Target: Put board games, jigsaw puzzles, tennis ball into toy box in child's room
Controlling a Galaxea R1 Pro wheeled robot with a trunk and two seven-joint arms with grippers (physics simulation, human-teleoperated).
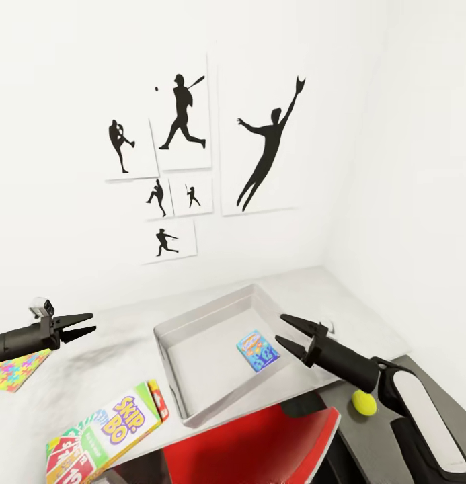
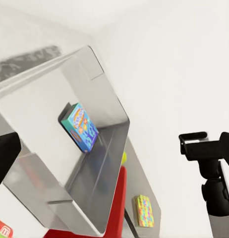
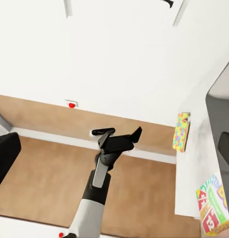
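**Operator:** Holding both arms raised over the table point(image 1: 118, 349) while I am choosing the next pick. The left gripper point(image 1: 83, 325) is hanging above the bare tabletop with its jaws parted and nothing between them; the right gripper point(image 1: 292, 332) is hovering over the near right corner of the toy box point(image 1: 167, 366), likewise spread and empty.

**Observer:** Why is the bin sitting where it is?

**Operator:** I am judging it as a matter of reach: the toy box is lying mid-table, between the two arms, so either one can drop into it. One small blue cartoon-covered box point(image 1: 257, 350) is already resting flat on its floor, toward the right wall.

**Observer:** And what is still outside?

**Operator:** A jigsaw puzzle point(image 1: 14, 371) is lying flat at the table's left edge, under the left arm: a thin square patterned in interlocking yellow, pink, blue and green. The Skip-Bo game point(image 1: 115, 430) is sitting at the near edge, just beside the bin's near left corner. The tennis ball point(image 1: 364, 402), yellow-green, is resting on the dark lower surface point(image 1: 380, 430) to the right, off the table.
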